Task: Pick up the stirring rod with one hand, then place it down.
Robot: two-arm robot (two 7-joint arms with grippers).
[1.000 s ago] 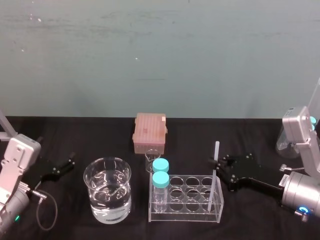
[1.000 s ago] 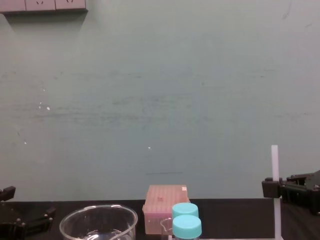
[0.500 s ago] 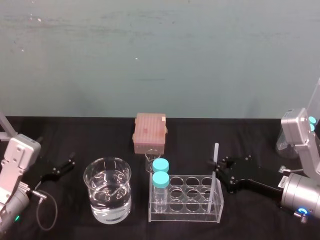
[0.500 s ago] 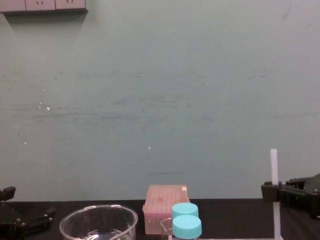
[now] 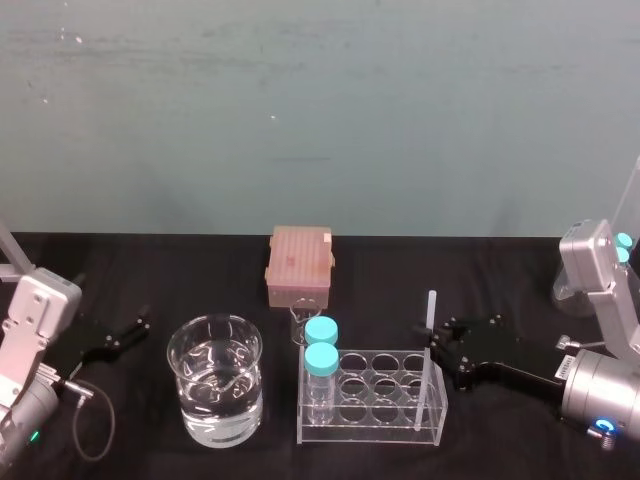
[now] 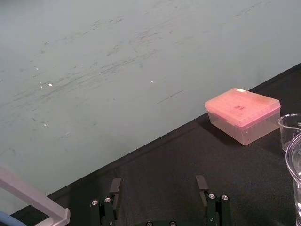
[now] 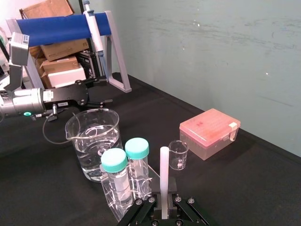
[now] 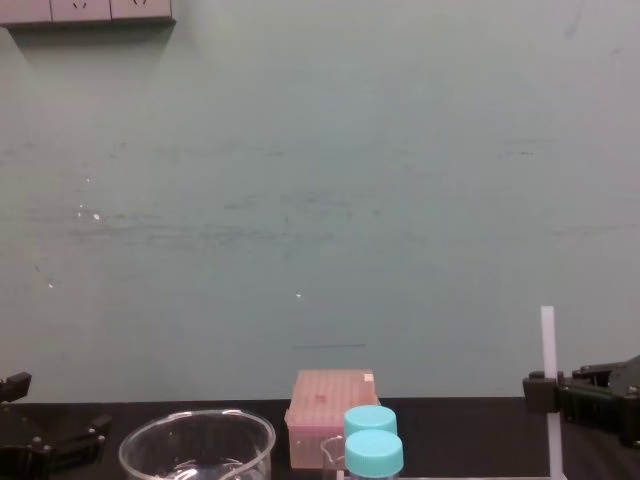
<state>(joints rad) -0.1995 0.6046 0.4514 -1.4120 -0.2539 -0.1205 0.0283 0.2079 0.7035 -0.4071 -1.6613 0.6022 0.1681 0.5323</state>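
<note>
White stirring rod (image 5: 431, 310), right gripper (image 5: 433, 347) clamping, at rack (image 5: 370, 428) edge; left gripper (image 5: 136, 334) parked.

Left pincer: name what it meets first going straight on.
Likely only the teal wall: the left pincer aims over black table, passing beside the pink plastic box, though depth is unclear.

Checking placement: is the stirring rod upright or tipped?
Upright: the stirring rod stands vertical in the clear rack, right gripper jaws shut on it; left gripper parked far left.
</note>
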